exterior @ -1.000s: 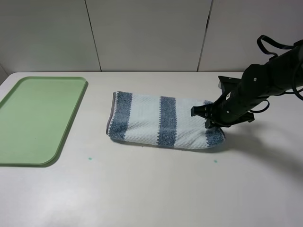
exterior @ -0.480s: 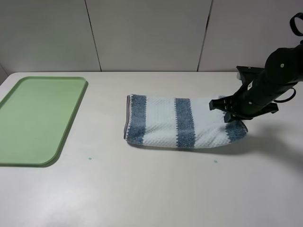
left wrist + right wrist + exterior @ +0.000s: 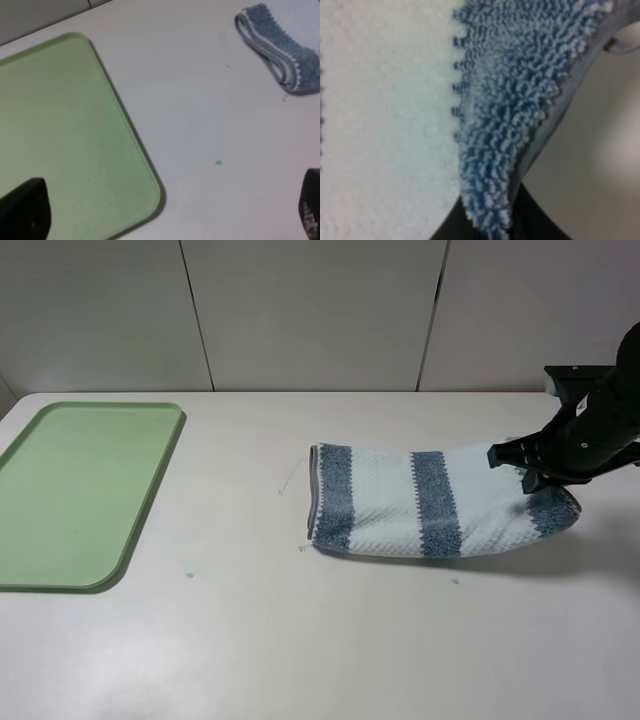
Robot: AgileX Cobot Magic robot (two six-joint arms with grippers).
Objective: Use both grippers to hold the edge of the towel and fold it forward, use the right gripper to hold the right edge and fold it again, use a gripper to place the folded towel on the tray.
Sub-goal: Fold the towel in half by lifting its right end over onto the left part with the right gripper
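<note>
The towel (image 3: 430, 502), white with dusty-blue stripes, lies folded in a long band on the table right of centre. Its grey hem (image 3: 313, 490) shows at the left end. My right gripper (image 3: 535, 475) is shut on the towel's right end, which is lifted slightly. The right wrist view is filled by blue loops of the towel (image 3: 505, 125) and its grey edge (image 3: 565, 100), with a dark finger (image 3: 530, 222) below. The pale-green tray (image 3: 150, 500) lies at the far left. In the left wrist view, my left gripper (image 3: 165, 212) is open above the tray (image 3: 60, 125), far from the towel (image 3: 280, 55).
A white panelled wall (image 3: 320, 310) runs behind the table. Small green specks (image 3: 189, 575) mark the tabletop (image 3: 300, 640). A loose thread (image 3: 290, 480) lies just left of the towel.
My right gripper has moved right, dragging the towel along the table away from the tray. The tray has stayed put.
</note>
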